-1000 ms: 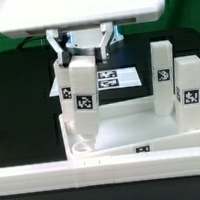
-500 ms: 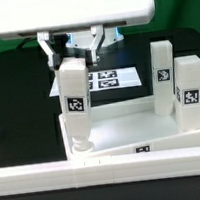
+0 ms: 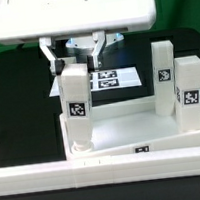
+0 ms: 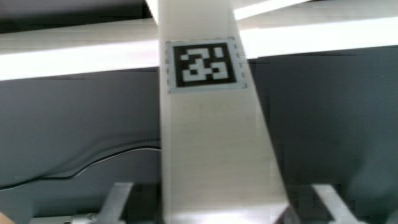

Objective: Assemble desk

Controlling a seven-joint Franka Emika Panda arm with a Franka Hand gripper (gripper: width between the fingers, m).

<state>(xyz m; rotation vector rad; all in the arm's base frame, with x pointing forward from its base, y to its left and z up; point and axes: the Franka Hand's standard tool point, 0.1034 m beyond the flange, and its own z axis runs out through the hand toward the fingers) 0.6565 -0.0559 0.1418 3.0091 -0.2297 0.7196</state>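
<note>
Gripping a white block leg (image 3: 76, 99) near its top, the gripper (image 3: 74, 63) has its fingers (image 3: 55, 61) closed narrowly on the leg's two sides. Leg upright, tag facing the exterior camera, lower end at the corner socket (image 3: 81, 145) of the desk top (image 3: 142, 133) nearest the exterior view's left; whether it is seated cannot be told. Two more legs (image 3: 165, 75) (image 3: 190, 90) stand upright on the exterior view's right of the top. Marker board (image 3: 114, 80) lies flat behind. Wrist view: leg (image 4: 214, 130) fills the centre, tag visible, between both fingers.
</note>
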